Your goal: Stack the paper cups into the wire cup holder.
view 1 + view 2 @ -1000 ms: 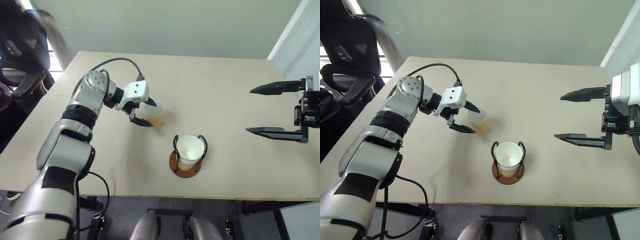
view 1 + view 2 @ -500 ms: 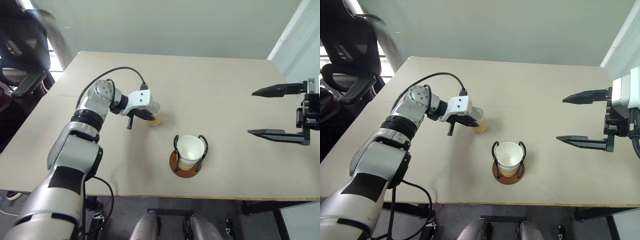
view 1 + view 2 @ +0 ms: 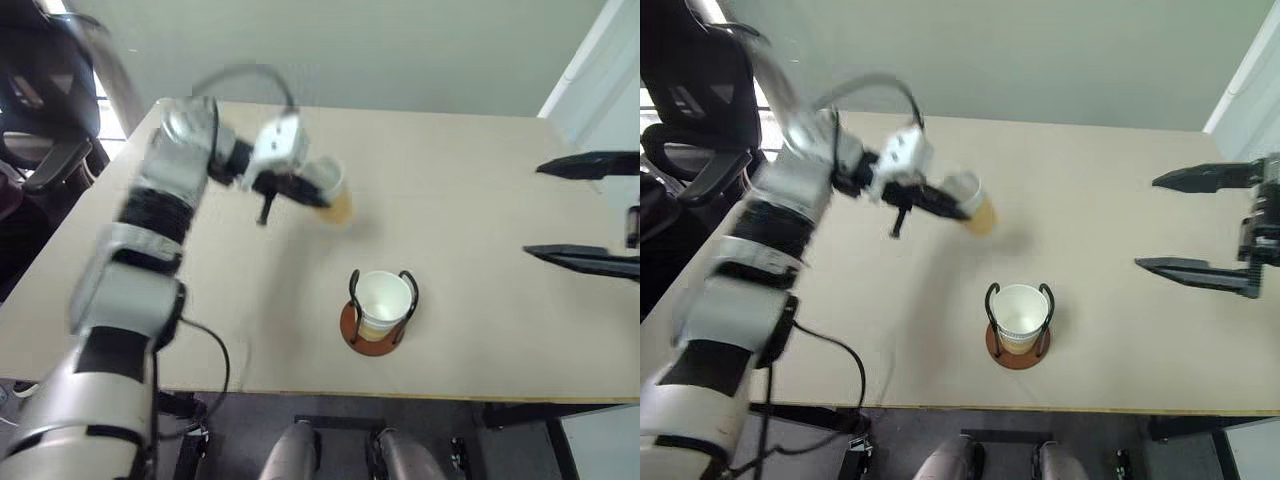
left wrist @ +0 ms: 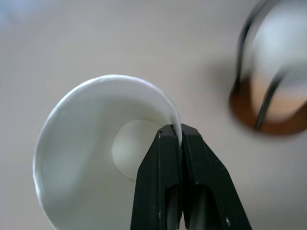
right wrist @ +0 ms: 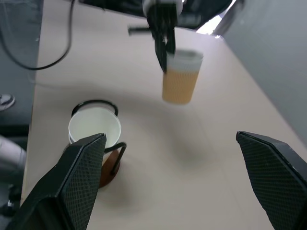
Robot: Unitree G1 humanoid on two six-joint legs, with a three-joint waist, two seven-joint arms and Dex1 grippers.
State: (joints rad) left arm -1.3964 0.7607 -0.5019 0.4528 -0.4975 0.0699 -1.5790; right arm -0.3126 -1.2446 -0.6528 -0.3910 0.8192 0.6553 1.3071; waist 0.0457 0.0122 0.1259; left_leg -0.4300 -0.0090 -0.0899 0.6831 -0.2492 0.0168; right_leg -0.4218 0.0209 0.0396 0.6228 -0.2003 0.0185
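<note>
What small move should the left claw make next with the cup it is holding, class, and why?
Probably carry the cup sideways until it hangs over the wire cup holder, then lower it. The left claw is pinched shut on the rim of the paper cup, which is lifted clear of the table and well away from the holder. The holder already has a cup nested in it, mouth up, ready to receive another.

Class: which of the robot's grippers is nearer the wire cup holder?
Left. The left gripper holds a paper cup just beyond the wire cup holder; the right gripper hangs open, farther off to its side.
</note>
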